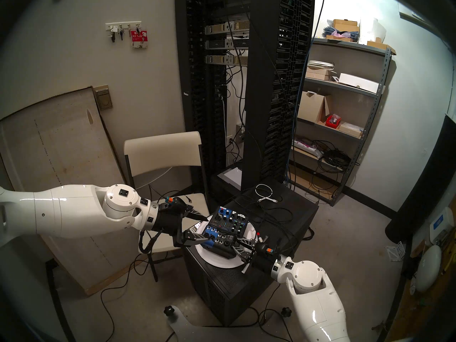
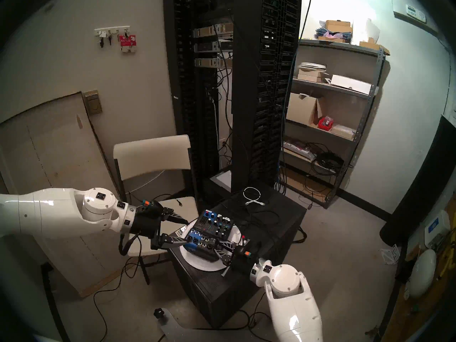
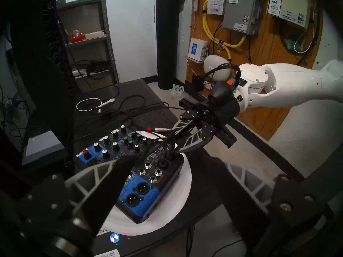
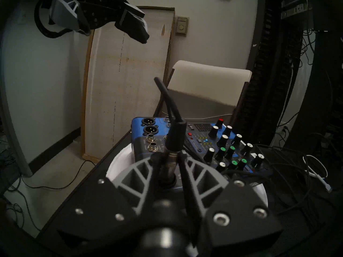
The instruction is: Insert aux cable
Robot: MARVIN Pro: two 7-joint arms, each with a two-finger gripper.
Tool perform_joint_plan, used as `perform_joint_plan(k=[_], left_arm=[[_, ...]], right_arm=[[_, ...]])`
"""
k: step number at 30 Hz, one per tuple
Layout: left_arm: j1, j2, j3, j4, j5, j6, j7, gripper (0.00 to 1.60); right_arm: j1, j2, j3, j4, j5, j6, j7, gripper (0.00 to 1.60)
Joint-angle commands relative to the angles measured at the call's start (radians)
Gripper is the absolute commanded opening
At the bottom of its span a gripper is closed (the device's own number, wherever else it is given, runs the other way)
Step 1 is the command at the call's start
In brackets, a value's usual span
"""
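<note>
aux cable point(image 4: 175, 134) plug stands upright between right gripper point(image 4: 169, 158) fingertips, its metal tip at a socket on the mixer point(image 3: 141, 178) front | right gripper: narrow, clamped on the plug | left gripper point(image 1: 203, 229): spread wide, empty, beside mixer's left edge | mixer on white plate point(image 3: 178, 201), on desk point(image 1: 246, 287)

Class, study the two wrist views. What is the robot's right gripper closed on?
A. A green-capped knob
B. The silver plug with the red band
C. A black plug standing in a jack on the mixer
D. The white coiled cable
C. The right gripper pinches the aux cable plug, which stands upright at a socket on the mixer; the white coiled cable and the red-banded silver plug lie untouched.
</note>
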Motion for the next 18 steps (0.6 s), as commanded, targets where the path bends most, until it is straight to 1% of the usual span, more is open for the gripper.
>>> perform_joint_plan(k=[1,2,3,5,6,7,8,9,11,14,16,18], left_arm=[[-0.013,-0.004,-0.006,-0.002,0.005,0.010,0.003,1.45],[-0.014,-0.004,-0.006,-0.002,0.005,0.010,0.003,1.46],[-0.014,-0.005,-0.006,-0.002,0.005,0.010,0.004,1.47],[-0.014,-0.005,-0.006,-0.002,0.004,0.010,0.004,1.47],[-0.014,-0.006,-0.006,-0.001,0.004,0.010,0.004,1.49],[-0.014,-0.006,-0.006,-0.001,0.004,0.009,0.004,1.49],[-0.013,-0.006,-0.006,-0.001,0.004,0.009,0.005,1.51],[-0.013,-0.007,-0.006,0.000,0.004,0.008,0.005,1.52],[-0.015,-0.008,-0.008,0.001,0.004,0.009,0.006,1.52],[-0.017,-0.008,-0.009,0.002,0.004,0.009,0.007,1.54],[-0.020,-0.008,-0.009,0.004,0.006,0.011,0.008,1.57],[-0.021,-0.008,-0.009,0.005,0.007,0.011,0.008,1.58]], right_arm=[[-0.013,-0.008,0.009,-0.058,0.025,0.003,0.010,1.20],[-0.016,-0.010,0.012,-0.063,0.027,0.001,0.011,1.21],[-0.017,-0.010,0.013,-0.067,0.027,0.002,0.013,1.26],[-0.019,-0.011,0.015,-0.072,0.026,0.002,0.012,1.25],[-0.020,-0.012,0.017,-0.076,0.026,0.003,0.013,1.43],[-0.021,-0.010,0.020,-0.081,0.027,0.007,0.016,1.57],[-0.023,-0.011,0.023,-0.087,0.026,0.009,0.015,1.60],[-0.024,-0.010,0.027,-0.090,0.027,0.010,0.016,1.60],[-0.028,-0.006,0.042,-0.101,0.030,0.012,0.019,1.54],[-0.031,-0.005,0.053,-0.114,0.031,0.010,0.016,1.57],[-0.031,-0.005,0.076,-0.139,0.036,0.015,0.011,1.60],[-0.029,-0.004,0.083,-0.145,0.036,0.019,0.010,1.60]])
